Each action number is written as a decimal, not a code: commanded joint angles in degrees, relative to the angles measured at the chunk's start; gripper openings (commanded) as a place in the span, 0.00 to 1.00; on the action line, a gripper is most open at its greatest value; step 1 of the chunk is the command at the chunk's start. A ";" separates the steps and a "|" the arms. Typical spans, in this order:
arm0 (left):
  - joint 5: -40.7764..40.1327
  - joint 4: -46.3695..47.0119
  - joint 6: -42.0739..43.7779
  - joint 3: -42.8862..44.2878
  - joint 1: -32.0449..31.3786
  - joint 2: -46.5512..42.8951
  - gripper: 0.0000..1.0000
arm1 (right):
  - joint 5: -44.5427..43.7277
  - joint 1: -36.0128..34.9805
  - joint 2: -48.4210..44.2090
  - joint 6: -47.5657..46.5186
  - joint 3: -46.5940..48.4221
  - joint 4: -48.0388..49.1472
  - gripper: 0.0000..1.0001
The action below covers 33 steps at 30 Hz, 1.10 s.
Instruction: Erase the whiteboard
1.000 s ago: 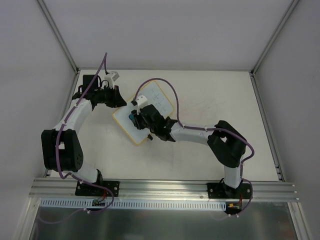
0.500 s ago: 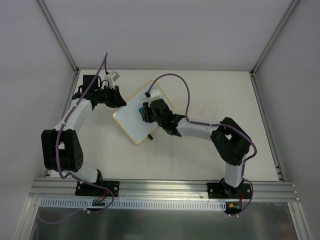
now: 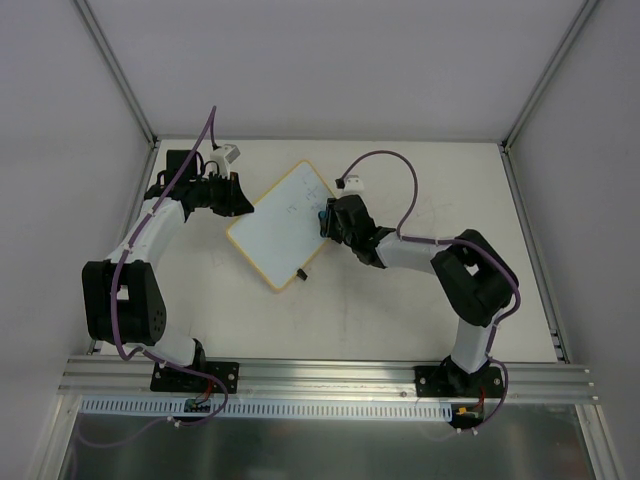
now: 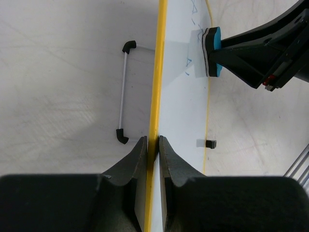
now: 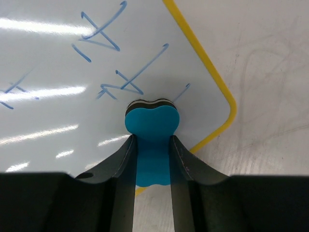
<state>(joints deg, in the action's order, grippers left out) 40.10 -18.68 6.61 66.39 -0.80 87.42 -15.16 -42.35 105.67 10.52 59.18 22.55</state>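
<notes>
Blue eraser in closed right hand

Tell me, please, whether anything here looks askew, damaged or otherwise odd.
Nothing looks damaged or spilled. The whiteboard sits cornerwise on the table, its yellow rim pinched by the left hand. Some blue scribbles are left near the corner where the right hand holds the eraser.

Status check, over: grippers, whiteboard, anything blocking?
Left gripper shut on the whiteboard, at its yellow rim. Right gripper shut on blue eraser, at the board's corner. Blue scribbles unerased beside it. Nothing but eraser on its face.
</notes>
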 commanded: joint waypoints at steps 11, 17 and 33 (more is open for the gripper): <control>0.77 -5.05 1.30 0.76 -1.05 -1.46 0.00 | 2.67 -6.34 1.38 -8.32 13.41 -5.49 0.00; 0.60 -5.40 1.56 0.67 -1.14 -1.55 0.00 | 2.59 -9.41 6.21 -9.91 22.19 -7.78 0.00; 0.68 -6.02 1.83 0.84 -1.49 -1.72 0.00 | -4.00 -2.31 4.55 -4.64 16.51 -13.14 0.00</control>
<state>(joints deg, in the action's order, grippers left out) 39.77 -19.75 7.27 66.39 -1.06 87.18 -15.31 -47.83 111.70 3.73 80.05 12.27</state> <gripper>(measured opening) 0.111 0.313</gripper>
